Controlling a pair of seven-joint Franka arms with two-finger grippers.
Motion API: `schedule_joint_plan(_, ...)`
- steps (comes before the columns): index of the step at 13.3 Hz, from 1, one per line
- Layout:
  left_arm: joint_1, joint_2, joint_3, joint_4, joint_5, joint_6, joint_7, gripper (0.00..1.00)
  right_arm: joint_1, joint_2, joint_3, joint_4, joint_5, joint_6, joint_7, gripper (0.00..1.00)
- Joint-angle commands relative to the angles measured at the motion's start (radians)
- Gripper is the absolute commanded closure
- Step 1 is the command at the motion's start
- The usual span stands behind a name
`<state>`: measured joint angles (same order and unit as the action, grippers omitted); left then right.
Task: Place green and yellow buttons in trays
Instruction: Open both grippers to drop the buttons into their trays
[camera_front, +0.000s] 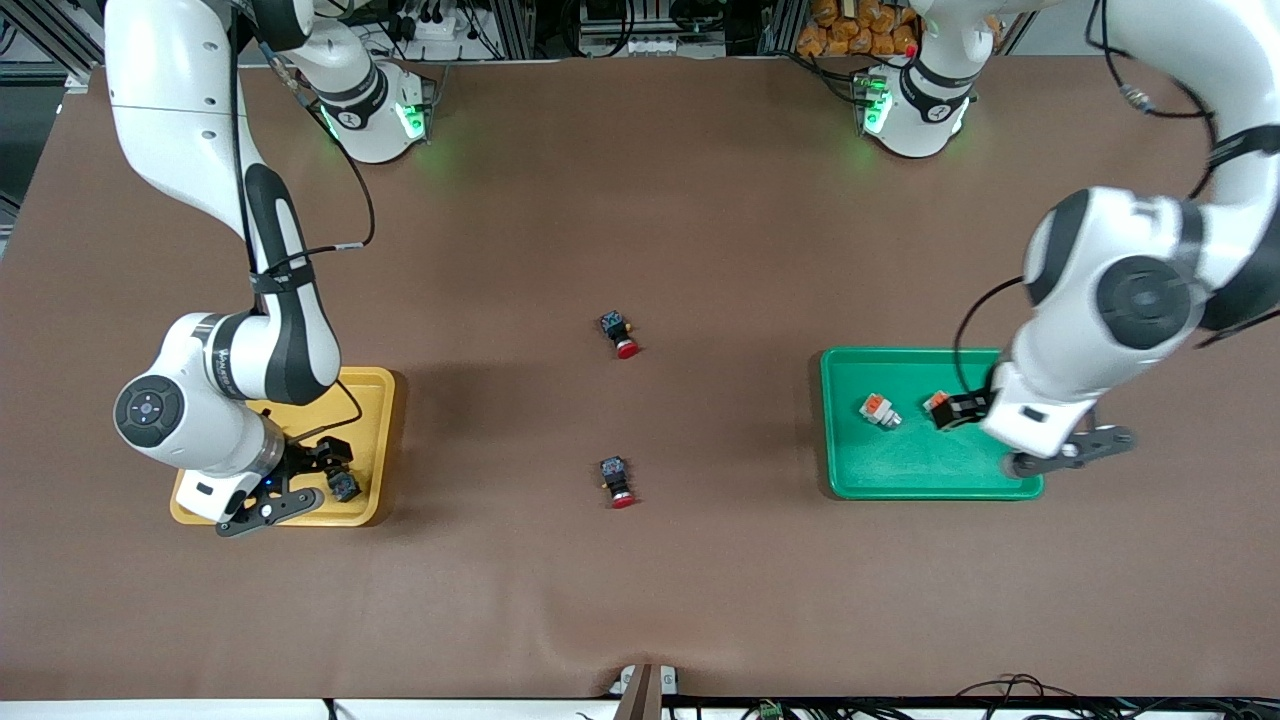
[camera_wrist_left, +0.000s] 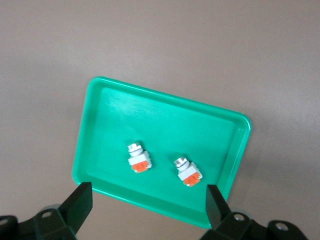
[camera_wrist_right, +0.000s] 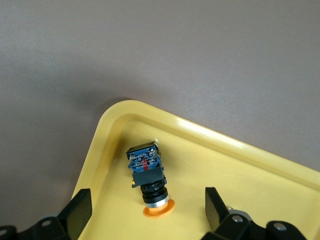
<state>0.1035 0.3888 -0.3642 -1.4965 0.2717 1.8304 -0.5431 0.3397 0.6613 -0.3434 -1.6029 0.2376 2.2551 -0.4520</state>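
Green plastic frames the work at the left arm's end of the surface: the green tray holds two white-grey buttons with orange blocks, one lying just beside the other, apart and both clear of the rim. The left end effector hangs over that tray with its fingers spread wide and nothing between them, which suggests it has no more to carry here.

At the right arm's end, the yellow tray holds a black-bodied button with a yellow-orange cap, lying on its side near one corner. The right end effector hovers directly over it, fingers parted on either side and not touching it. A second yellow-capped button is not visible; the arm hides much of this tray in the front view.

Two red-capped switches, one farther from the front camera and one nearer, lie mid-surface between the trays, likely left there because they belong to neither tray.
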Motion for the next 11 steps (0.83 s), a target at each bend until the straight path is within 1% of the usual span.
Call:
schedule_joint_plan(1, 0.008, -0.005, -0.015, 0.085, -0.023, -0.101, 0.066, 0.0, -0.013, -0.014, 0.014, 0.008, 0.012, -0.006, -0.019, 0.0)
schedule_joint_plan(2, 0.008, -0.034, -0.013, 0.087, -0.041, -0.12, 0.069, 0.0, -0.01, -0.025, 0.014, 0.011, 0.012, -0.011, -0.028, 0.0)
schedule_joint_plan(4, 0.01, -0.083, -0.006, 0.087, -0.042, -0.158, 0.069, 0.0, -0.011, -0.066, 0.014, 0.009, 0.012, -0.028, -0.034, 0.0)
schedule_joint_plan(7, 0.025, -0.145, -0.005, 0.091, -0.048, -0.207, 0.144, 0.0, -0.014, -0.135, 0.009, 0.009, 0.012, -0.144, -0.031, 0.0)
schedule_joint_plan(9, 0.045, -0.191, -0.005, 0.093, -0.093, -0.235, 0.152, 0.0, -0.024, -0.201, 0.009, 0.004, 0.011, -0.196, -0.027, 0.0)
schedule_joint_plan(11, 0.07, -0.24, -0.007, 0.093, -0.107, -0.27, 0.167, 0.0, -0.022, -0.279, -0.028, 0.006, 0.005, -0.299, -0.025, 0.0)
